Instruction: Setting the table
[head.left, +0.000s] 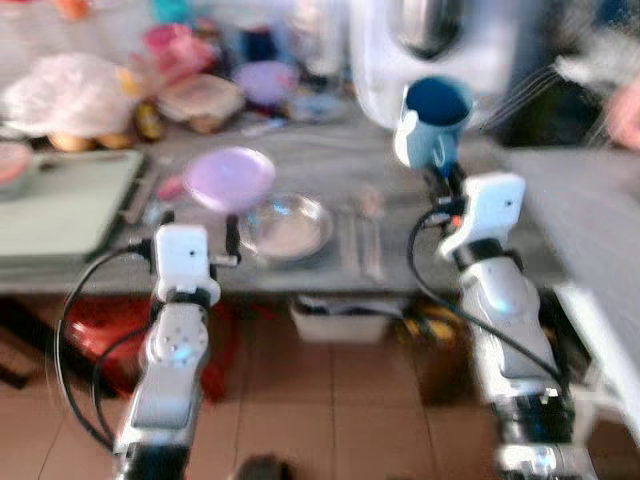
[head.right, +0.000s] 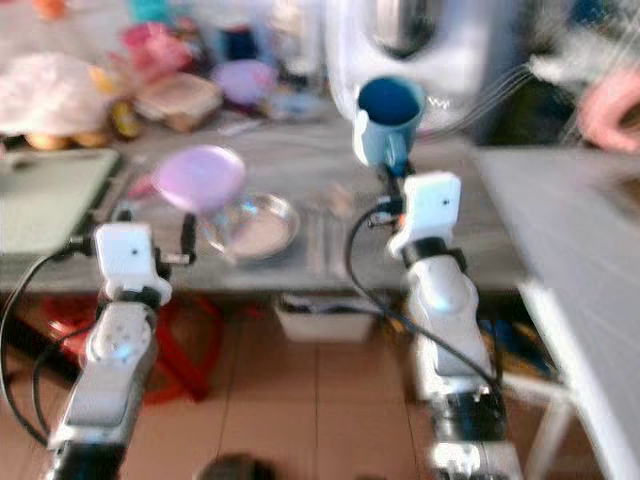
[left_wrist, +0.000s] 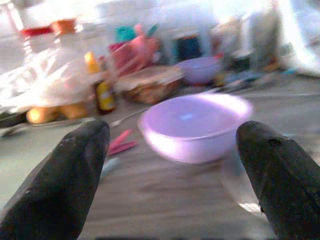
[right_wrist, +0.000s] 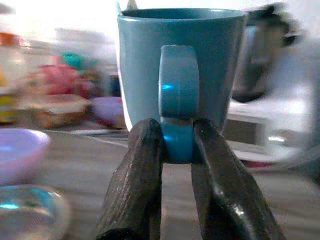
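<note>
My right gripper (right_wrist: 177, 145) is shut on the handle of a blue mug (head.left: 436, 118), holding it upright above the grey table (head.left: 330, 170). The mug (right_wrist: 180, 65) fills the right wrist view, its handle pinched between both black fingers. My left gripper (left_wrist: 172, 165) stands open at the table's near edge, nothing between its fingers. Just beyond it sits a lilac bowl (head.left: 229, 177), (left_wrist: 195, 125), and beside that a shiny metal dish (head.left: 286, 226). Cutlery (head.left: 362, 240) lies on the table right of the dish.
A pale green mat (head.left: 65, 205) lies at the table's left. Food containers, a bottle and bags (head.left: 190, 90) crowd the back. A white appliance (head.left: 430, 50) stands behind the mug. A white surface (head.left: 590, 230) runs along the right. A red stool (head.left: 110, 330) sits under the table.
</note>
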